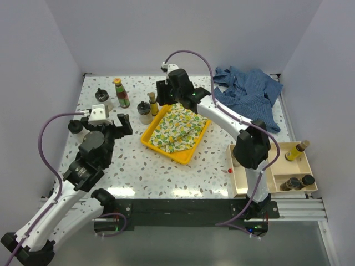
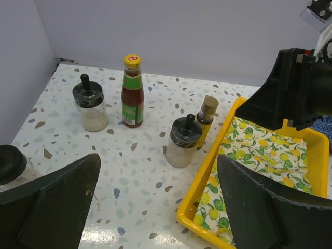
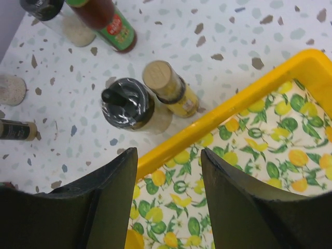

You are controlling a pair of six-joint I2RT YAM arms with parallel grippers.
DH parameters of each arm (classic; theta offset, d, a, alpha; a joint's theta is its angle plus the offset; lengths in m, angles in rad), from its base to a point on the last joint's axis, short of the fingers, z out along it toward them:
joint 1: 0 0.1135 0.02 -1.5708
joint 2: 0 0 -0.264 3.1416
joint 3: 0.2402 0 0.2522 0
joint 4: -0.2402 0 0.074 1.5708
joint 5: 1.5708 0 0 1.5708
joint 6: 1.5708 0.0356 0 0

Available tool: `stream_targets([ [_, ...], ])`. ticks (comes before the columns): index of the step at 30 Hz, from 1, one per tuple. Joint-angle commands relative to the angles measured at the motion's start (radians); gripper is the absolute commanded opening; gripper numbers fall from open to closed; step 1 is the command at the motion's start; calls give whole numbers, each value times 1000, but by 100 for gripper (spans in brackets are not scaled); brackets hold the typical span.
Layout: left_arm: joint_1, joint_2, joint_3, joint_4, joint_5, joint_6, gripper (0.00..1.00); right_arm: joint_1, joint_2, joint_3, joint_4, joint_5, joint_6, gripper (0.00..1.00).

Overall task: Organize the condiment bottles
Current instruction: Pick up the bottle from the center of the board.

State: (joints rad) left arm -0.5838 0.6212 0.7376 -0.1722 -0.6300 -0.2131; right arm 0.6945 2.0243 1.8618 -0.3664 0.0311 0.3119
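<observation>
While the right gripper (image 3: 168, 155) hangs over the corner of the yellow tray (image 3: 290, 67), its fingers stand partly apart. Only the tray's rim and lemon-print cloth show below the gap, so you are not on a bottle yet. The slim bottle (image 3: 168, 88) stands on the counter (image 3: 233, 31) just outside that rim, at 12 o'clock from the fingers. The black-lidded jar (image 3: 127, 104) is close at its 9 o'clock.

Move clear of the rim first, then come down on the slim bottle's neck, keeping the 9 o'clock finger off the jar. Lift straight up before swinging toward the wooden organizer (image 1: 288, 166) at the counter's 4 o'clock. Leave the left gripper (image 2: 158, 161) where it is, with its fingers spread wide and empty.
</observation>
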Motion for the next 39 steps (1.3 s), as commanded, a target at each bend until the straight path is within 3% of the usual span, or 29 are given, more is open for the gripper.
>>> stream_targets([
  [1, -1, -3, 2, 45, 3, 11, 100, 33, 28, 88, 191, 6, -71, 56],
  [16, -1, -41, -3, 54, 29, 6, 100, 85, 261, 273, 302, 216, -232, 57],
  [39, 2, -37, -3, 57, 30, 9, 100, 85, 332, 289, 254, 224, -227, 53],
])
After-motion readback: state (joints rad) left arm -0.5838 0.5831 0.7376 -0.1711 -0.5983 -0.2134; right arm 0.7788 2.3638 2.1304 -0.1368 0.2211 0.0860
